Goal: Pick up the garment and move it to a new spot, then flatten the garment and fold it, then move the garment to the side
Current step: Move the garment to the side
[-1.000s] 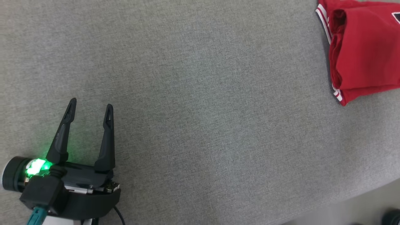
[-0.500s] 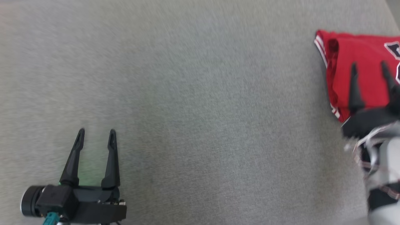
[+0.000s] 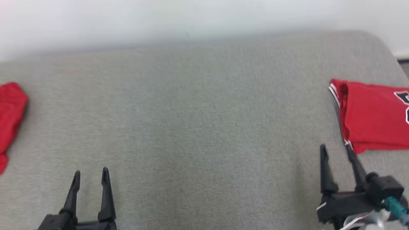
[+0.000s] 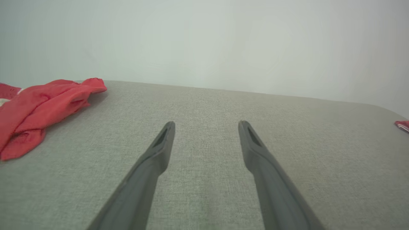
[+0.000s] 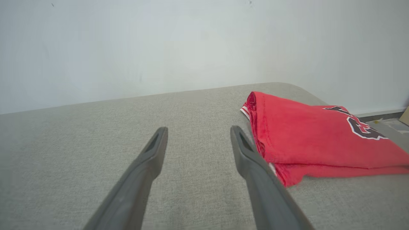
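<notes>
**gripfan:** While peeking down from the head cam, seeing a folded red jersey with white-striped trim and dark lettering (image 3: 374,118) lying at the far right of the grey woven fabric surface (image 3: 204,127). Flat, edges fairly neat, resting on the cloth alone.

**foldbot99:** Nice. Held by anything?

**gripfan:** Nope. Right gripper (image 3: 335,147) spread wide with nothing between the long dark fingers, sitting just beside the jersey's near-left corner. Touching the hem or not? Not touching, going by the wrist cam.

**foldbot99:** And the other side?

**gripfan:** Left gripper (image 3: 90,172) down at the lower left, also gaping and holding nothing, pointing over bare cloth, well apart from the jersey. Over at the far left edge, a crumpled red garment (image 3: 9,115) lying in a loose heap, clear of both grippers. Behind it all, a plain white wall (image 3: 191,19).
</notes>
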